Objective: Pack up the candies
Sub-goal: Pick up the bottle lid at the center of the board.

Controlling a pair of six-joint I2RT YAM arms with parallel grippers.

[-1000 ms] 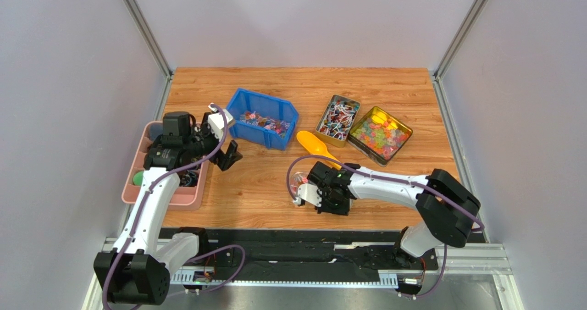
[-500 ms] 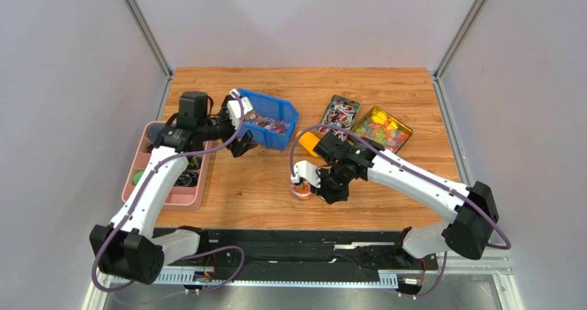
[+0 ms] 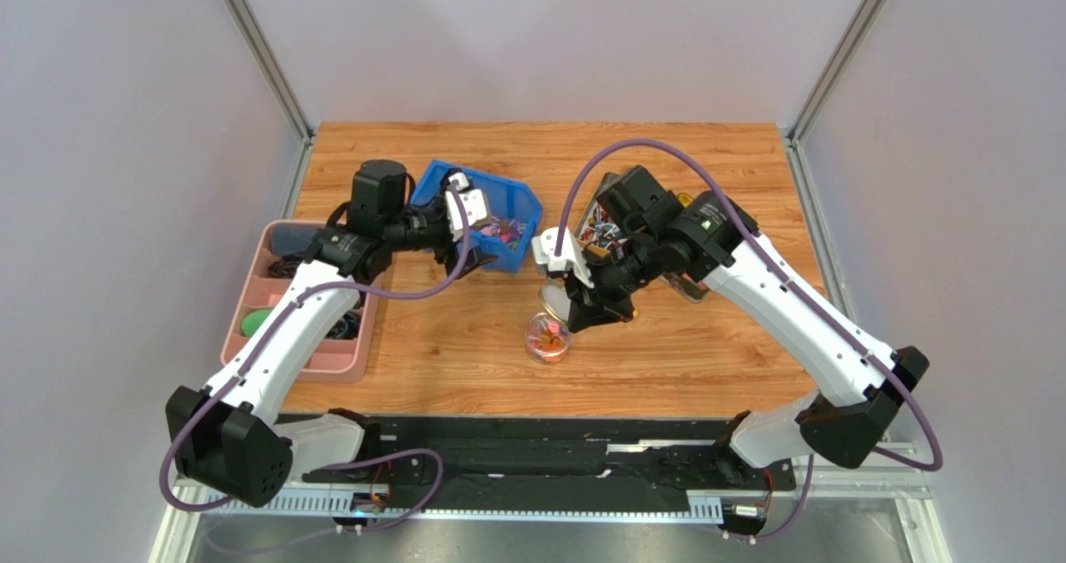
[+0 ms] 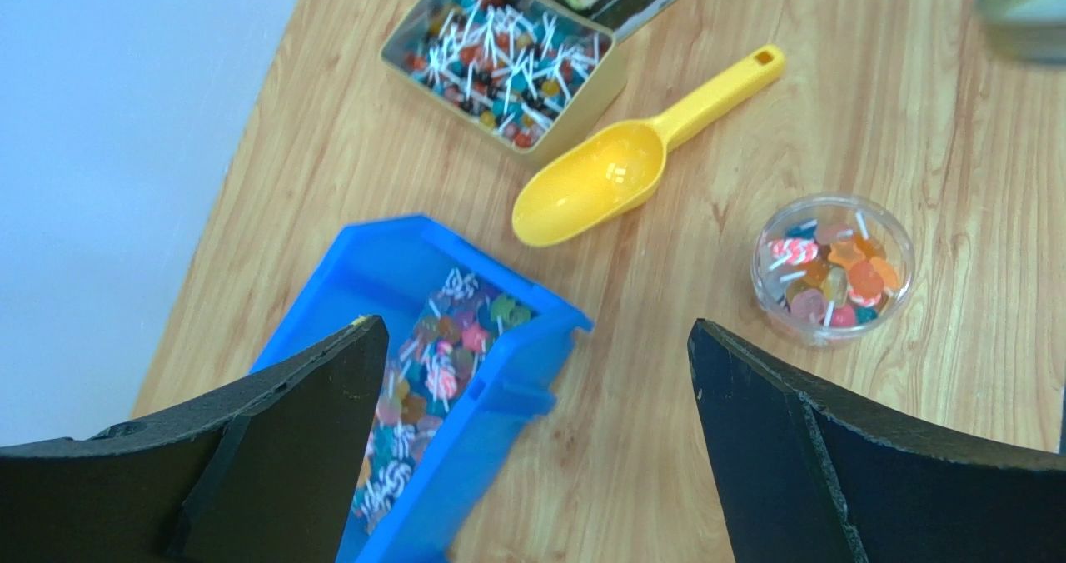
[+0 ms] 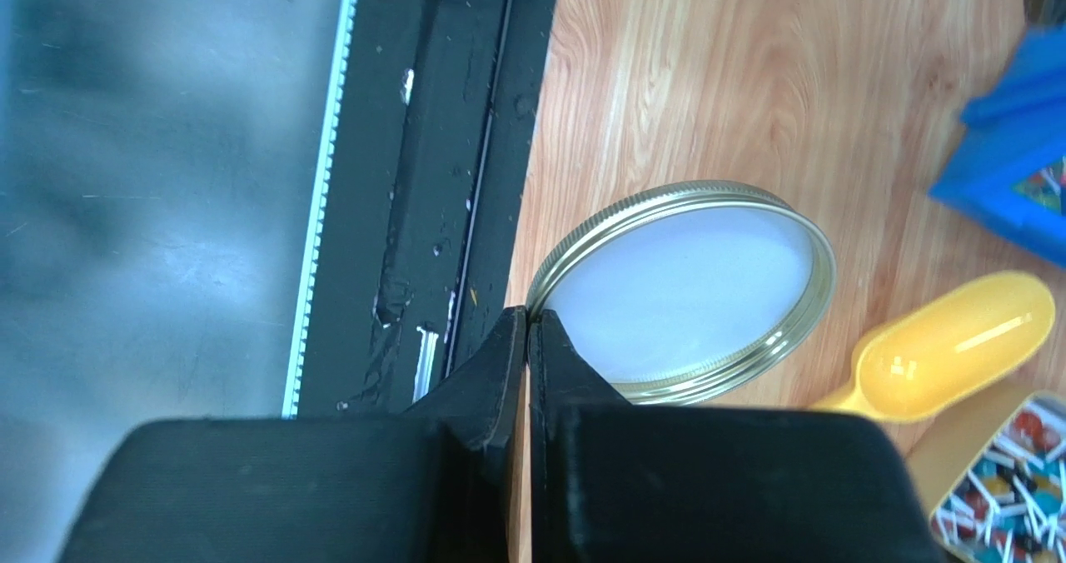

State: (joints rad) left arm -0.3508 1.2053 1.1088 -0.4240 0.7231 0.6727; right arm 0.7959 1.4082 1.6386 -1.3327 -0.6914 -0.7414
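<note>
**Right claw:** The right claw (image 5: pixel 528 326) is pinching the rim of a gold-edged lid (image 5: pixel 682 291), with its jaws drawn tight together on the metal edge. The lid is hanging out from the fingertips with its pale face showing, apart from the jar.

**Left claw:** The left claw (image 4: pixel 532 338) is standing fully spread and gripping nothing. It is hovering over the near end of the blue bin (image 4: pixel 375 270).

**Task items:** Some of the candies (image 4: pixel 438 369) are lying in that bin, a loose heap of pink, red and blue wrappers. A smaller lot is sitting in the uncovered clear round jar (image 4: pixel 832 267), which is standing upright on the table (image 4: pixel 951 151), towards its near edge.

**Surroundings:**
- A yellow scoop (image 4: pixel 613 170) is lying empty on the wood between bin and jar, touching neither.
- Its bowl is resting just beside a gold tin (image 4: pixel 578 111) of white-sticked sweets.
- A second tin is standing behind the right arm, partly hidden.
- A pink tray (image 3: pixel 307 366) is sitting at the left edge of the table, under the left arm.
</note>
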